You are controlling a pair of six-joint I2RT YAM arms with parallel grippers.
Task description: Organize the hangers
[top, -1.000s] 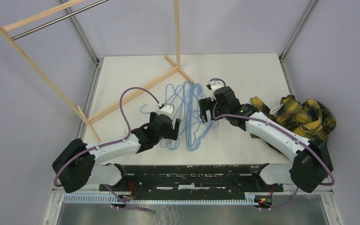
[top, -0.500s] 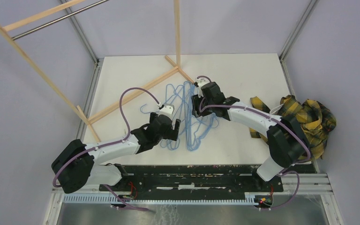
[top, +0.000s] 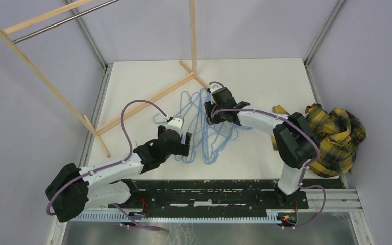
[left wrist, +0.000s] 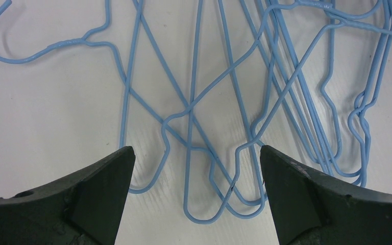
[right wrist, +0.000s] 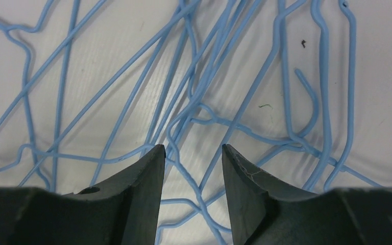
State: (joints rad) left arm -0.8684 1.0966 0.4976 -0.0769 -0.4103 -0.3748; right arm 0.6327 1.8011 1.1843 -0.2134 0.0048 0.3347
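Several light-blue wire hangers (top: 207,133) lie tangled flat in the middle of the white table (top: 265,76). My left gripper (top: 185,144) hovers at the pile's near-left edge. In the left wrist view it (left wrist: 195,153) stands wide open, with looped hanger ends (left wrist: 191,104) on the table between and beyond its fingers. My right gripper (top: 207,113) is over the pile's far part. In the right wrist view it (right wrist: 192,148) is about half open, low over crossing hanger wires (right wrist: 324,76). A few wires run through the gap, and neither finger pinches them.
A wooden rack with a metal rod (top: 46,81) stands at the back left, its base beam (top: 148,102) and upright post (top: 193,35) just behind the pile. A yellow plaid cloth (top: 337,130) is heaped at the right, by the right arm's base.
The right arm has swung left, further over the pile, and its jaws have narrowed from wide to about half. The left arm has drawn back slightly, its jaws still wide.
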